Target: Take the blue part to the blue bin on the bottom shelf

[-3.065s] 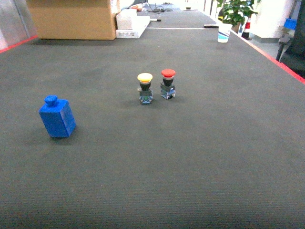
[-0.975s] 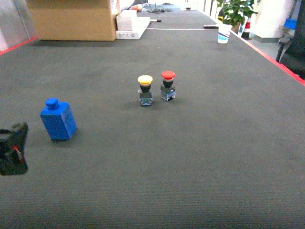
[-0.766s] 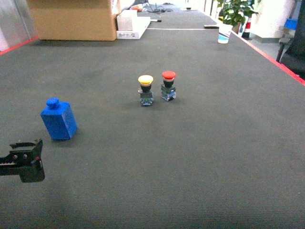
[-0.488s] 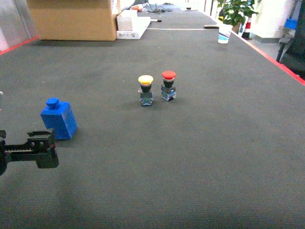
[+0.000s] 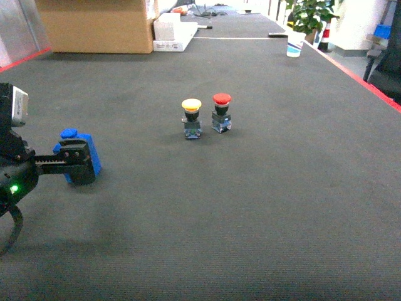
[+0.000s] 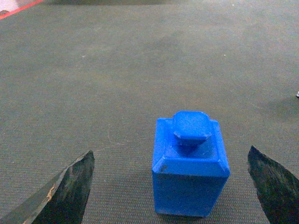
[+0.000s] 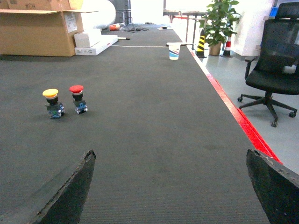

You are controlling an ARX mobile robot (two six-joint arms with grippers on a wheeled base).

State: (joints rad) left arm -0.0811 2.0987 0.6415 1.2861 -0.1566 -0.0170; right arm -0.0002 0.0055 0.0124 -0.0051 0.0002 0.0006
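one blue part (image 6: 190, 163) between wide-open left claw (image 6: 170, 186) fingers, ungripped; no legible writing.

The left gripper (image 5: 78, 162) is matte black with dark wedge-shaped jaws, a green indicator light glowing on its arm.

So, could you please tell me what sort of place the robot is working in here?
Probably an office or lab used for robot testing: a large dark mat-covered table edged with red tape, a cardboard box, an office chair and a potted plant.
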